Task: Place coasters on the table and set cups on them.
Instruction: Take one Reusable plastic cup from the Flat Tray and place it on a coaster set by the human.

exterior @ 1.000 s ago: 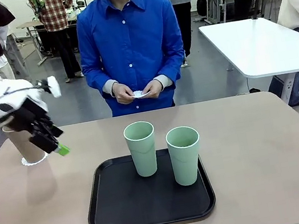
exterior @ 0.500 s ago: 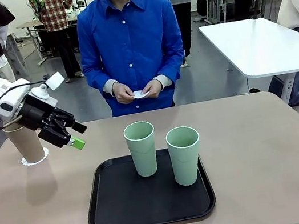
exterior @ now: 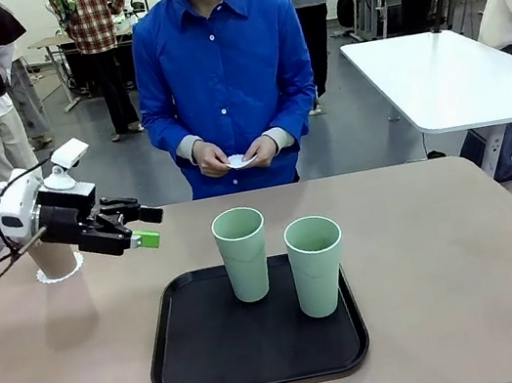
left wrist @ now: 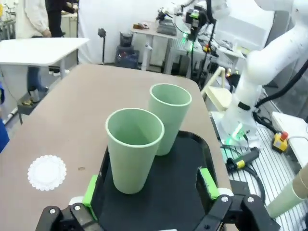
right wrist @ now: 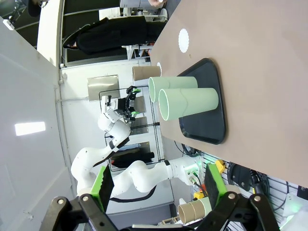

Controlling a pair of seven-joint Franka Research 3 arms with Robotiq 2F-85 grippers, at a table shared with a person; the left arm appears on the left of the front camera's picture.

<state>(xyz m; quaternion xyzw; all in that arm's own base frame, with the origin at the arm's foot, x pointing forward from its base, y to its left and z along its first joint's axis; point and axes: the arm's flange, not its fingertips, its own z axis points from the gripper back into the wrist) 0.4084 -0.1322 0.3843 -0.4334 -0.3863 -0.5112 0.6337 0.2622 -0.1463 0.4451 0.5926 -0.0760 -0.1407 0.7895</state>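
Note:
A tan cup [exterior: 49, 258] stands on a coaster [exterior: 60, 274] at the far left of the table [exterior: 467, 263]. Two mint green cups [exterior: 243, 253] [exterior: 317, 265] stand upright on a black tray [exterior: 216, 357]. My left gripper [exterior: 148, 225] hovers open just right of the tan cup and points at the green cups. In the left wrist view the nearer green cup [left wrist: 134, 144] stands ahead of the left gripper [left wrist: 149, 187], and a bare coaster [left wrist: 46, 172] lies on the table beside the tray. The person holds another coaster [exterior: 243, 160]. My right gripper [right wrist: 159, 183] is open and empty, off the table's right end.
The person in a blue shirt [exterior: 220, 69] stands at the far edge, both hands at the waist. A white table [exterior: 445, 79] stands at the back right. Spare stacked cups [right wrist: 190, 209] sit off the table beside the right arm's base.
My left gripper has swung up from pointing down beside the tan cup, moved right, and now points sideways toward the green cups. Cups, tray and the person's hands have not moved.

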